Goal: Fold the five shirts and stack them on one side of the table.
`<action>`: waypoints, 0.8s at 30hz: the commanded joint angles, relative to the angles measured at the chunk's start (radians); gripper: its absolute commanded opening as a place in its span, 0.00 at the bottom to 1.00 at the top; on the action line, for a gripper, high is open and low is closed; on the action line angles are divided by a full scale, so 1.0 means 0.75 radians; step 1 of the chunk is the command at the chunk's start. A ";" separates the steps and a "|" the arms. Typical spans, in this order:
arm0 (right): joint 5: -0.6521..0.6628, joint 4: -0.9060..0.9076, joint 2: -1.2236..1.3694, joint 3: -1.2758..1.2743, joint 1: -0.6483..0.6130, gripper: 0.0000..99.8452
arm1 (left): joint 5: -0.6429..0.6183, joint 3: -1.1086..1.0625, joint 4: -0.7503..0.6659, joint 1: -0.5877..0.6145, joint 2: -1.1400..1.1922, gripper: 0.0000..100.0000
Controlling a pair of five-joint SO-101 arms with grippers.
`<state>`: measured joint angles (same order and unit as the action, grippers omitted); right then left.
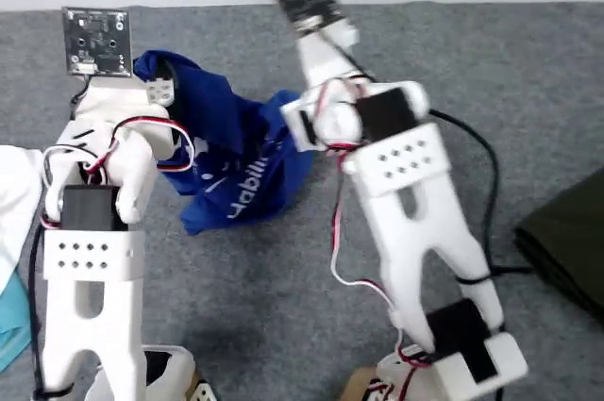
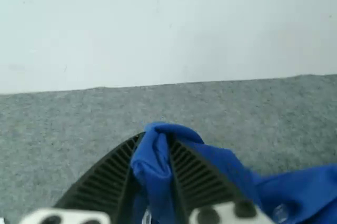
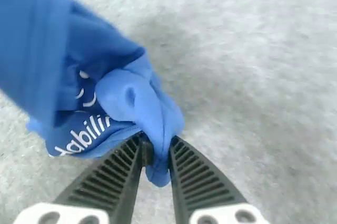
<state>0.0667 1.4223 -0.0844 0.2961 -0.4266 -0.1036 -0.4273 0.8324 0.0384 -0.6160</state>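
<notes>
Now | left gripper [image 2: 157, 137] and right gripper [image 3: 157, 142] both clamped on the blue shirt [image 1: 247, 160], bunched between them | risk: a thin pinch may slip, shirt falls crumpled

One blue shirt [image 1: 236, 160], one white cloth [image 1: 13, 195], one teal cloth [image 1: 8, 321], one dark cloth [image 1: 566, 241]; one left arm [image 1: 90, 259], one right arm [image 1: 415, 193].

Bunched blue shirt [image 1: 236, 156] between left arm [image 1: 90, 231] and right arm [image 1: 415, 203] blocks the middle. Bare table [image 1: 255, 307] in front of it is open. Right edge has dark green shirt [image 1: 566, 241], left edge white shirt [image 1: 11, 193] and teal cloth [image 1: 9, 321].
</notes>
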 commanded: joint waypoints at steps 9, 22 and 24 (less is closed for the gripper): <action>0.045 0.032 -0.316 0.080 0.261 0.01 | 0.254 0.412 0.110 -0.012 -0.053 0.00; 0.039 -0.351 -0.647 0.080 0.429 0.01 | -0.370 0.617 -0.172 -0.104 -0.055 0.00; 0.035 -0.339 -0.666 0.080 0.437 0.01 | -0.407 0.619 -0.188 -0.106 -0.055 0.00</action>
<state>0.0913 1.1845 -0.5370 0.2961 -0.1151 -0.3613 -0.0146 0.7419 -0.0338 -0.6222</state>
